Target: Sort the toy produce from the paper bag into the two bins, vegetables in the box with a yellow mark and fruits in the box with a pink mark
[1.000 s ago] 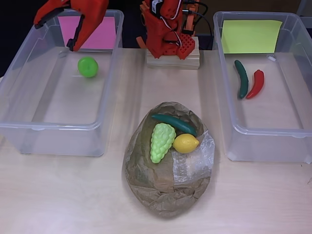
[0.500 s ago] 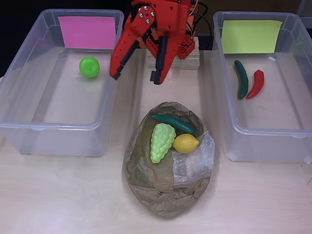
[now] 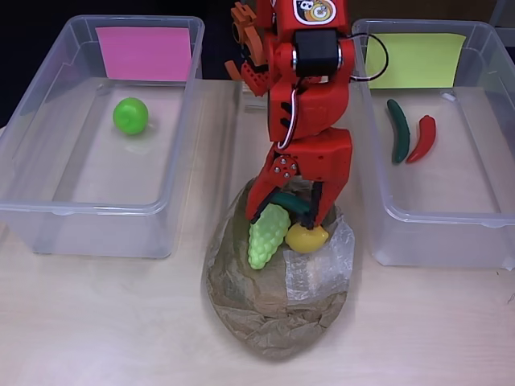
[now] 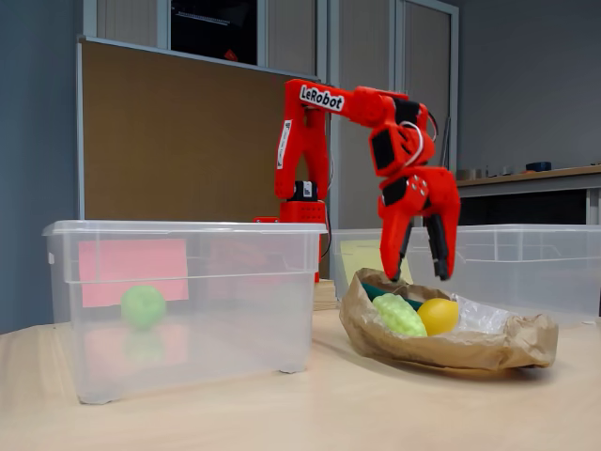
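The crumpled paper bag [image 3: 278, 310] lies open at the table's middle and holds a light green grape bunch [image 3: 265, 233], a yellow lemon [image 3: 308, 239] and a dark green cucumber [image 3: 290, 202], which the arm partly hides. My red gripper [image 3: 287, 211] hangs open just above them, one finger by the grapes and the other by the lemon. The fixed view shows the gripper [image 4: 419, 268] a little above the grapes [image 4: 398, 315] and lemon [image 4: 439, 315], holding nothing. On the left, the pink-marked bin [image 3: 36, 121] holds a green ball-like fruit [image 3: 130, 115]. The yellow-marked bin [image 3: 483, 217] on the right holds a green vegetable [image 3: 398, 129] and a red chili [image 3: 423, 138].
The arm's base [image 3: 286, 80] stands on a wooden block between the two bins at the back. Bare tabletop [image 3: 105, 322] lies in front of the bins and around the bag. In the fixed view the pink-marked bin [image 4: 178, 310] stands nearest.
The arm has swung from over the pink-marked bin to the middle and dropped down over the bag, still open. The green fruit has rolled slightly left in its bin.
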### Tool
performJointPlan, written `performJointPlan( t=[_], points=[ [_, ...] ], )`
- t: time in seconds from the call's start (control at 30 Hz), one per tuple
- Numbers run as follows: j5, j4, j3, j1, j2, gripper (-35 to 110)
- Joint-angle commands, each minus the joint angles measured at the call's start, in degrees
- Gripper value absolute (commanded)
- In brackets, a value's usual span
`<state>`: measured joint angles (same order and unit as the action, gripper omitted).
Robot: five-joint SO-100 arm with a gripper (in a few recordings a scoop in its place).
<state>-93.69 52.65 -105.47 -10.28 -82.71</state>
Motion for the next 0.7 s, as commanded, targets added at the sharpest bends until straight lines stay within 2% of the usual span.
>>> performJointPlan(
  t=[0.0,0.5,0.67],
  points=[
    [-2.5,-0.6,3.6,-1.2,3.5,36],
    [-3.2,-0.2,7.6,2.5,14.3,36],
    [-1.3,-0.8,8.0,3.4,15.6,32]
  ],
)
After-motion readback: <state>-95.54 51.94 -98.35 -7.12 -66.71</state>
